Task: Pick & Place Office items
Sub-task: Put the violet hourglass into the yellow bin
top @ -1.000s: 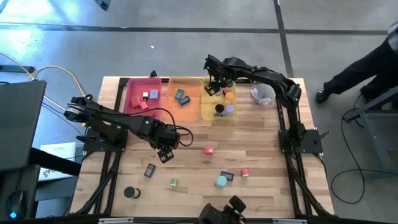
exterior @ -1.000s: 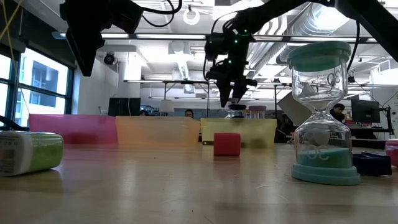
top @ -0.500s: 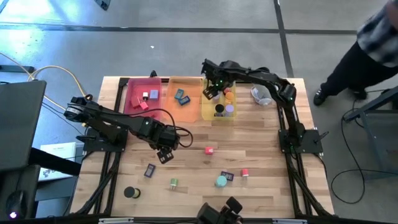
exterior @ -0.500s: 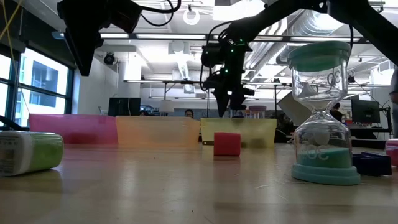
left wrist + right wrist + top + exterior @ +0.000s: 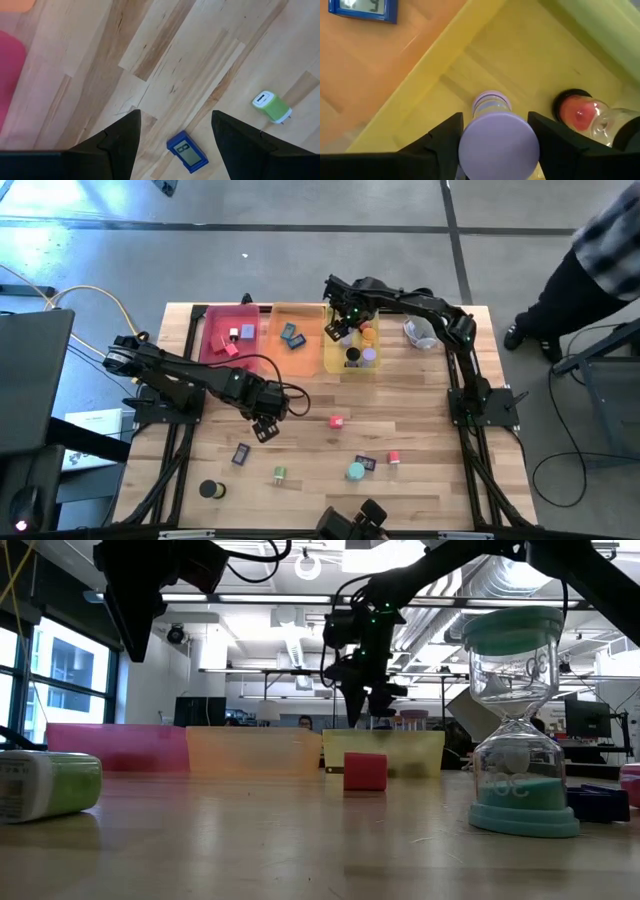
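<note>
A purple hourglass (image 5: 498,142) is clamped upright in the right claw (image 5: 340,327), directly above the yellow tray (image 5: 332,363); the left claw (image 5: 265,426) is held apart.

Purple-capped hourglass (image 5: 498,137) pinched between right gripper fingers above yellow tray. Red cube (image 5: 337,421) mid-table. Teal hourglass (image 5: 356,471), dark blue clock (image 5: 366,463), red piece (image 5: 394,457) grouped near front. Blue clock (image 5: 187,152), green charger (image 5: 270,106) apart on wood. Black cylinder (image 5: 208,489) front-left.
</note>
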`<state>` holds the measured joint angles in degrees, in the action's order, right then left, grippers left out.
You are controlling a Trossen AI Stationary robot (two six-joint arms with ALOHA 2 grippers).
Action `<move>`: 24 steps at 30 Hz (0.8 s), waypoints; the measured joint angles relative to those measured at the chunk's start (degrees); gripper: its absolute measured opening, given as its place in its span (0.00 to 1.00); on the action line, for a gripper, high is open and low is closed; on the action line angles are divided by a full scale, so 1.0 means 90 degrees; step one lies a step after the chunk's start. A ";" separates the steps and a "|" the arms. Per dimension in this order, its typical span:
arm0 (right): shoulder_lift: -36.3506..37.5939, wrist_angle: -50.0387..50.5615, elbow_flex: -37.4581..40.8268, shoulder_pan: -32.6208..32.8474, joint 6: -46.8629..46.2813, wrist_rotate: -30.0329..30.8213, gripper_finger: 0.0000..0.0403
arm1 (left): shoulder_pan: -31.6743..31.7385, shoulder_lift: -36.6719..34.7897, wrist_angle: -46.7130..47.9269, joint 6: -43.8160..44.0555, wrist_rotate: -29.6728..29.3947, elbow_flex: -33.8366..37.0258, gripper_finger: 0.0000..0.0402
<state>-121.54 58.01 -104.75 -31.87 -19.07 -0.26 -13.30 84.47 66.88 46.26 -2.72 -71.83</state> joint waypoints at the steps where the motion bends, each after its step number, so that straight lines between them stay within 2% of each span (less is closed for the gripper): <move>1: 0.0000 -0.0004 0.0000 0.0015 0.0024 0.0028 0.52 | 0.0000 0.0000 0.0001 0.0000 0.0000 0.0000 0.59; 24: 0.0002 0.0047 0.0000 0.0113 0.0091 -0.0010 0.53 | -0.0166 -0.0002 0.0127 0.0102 -0.0106 0.0000 0.59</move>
<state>-121.51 58.43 -104.75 -30.85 -18.25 -0.36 -14.79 84.44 68.02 47.18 -3.68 -71.83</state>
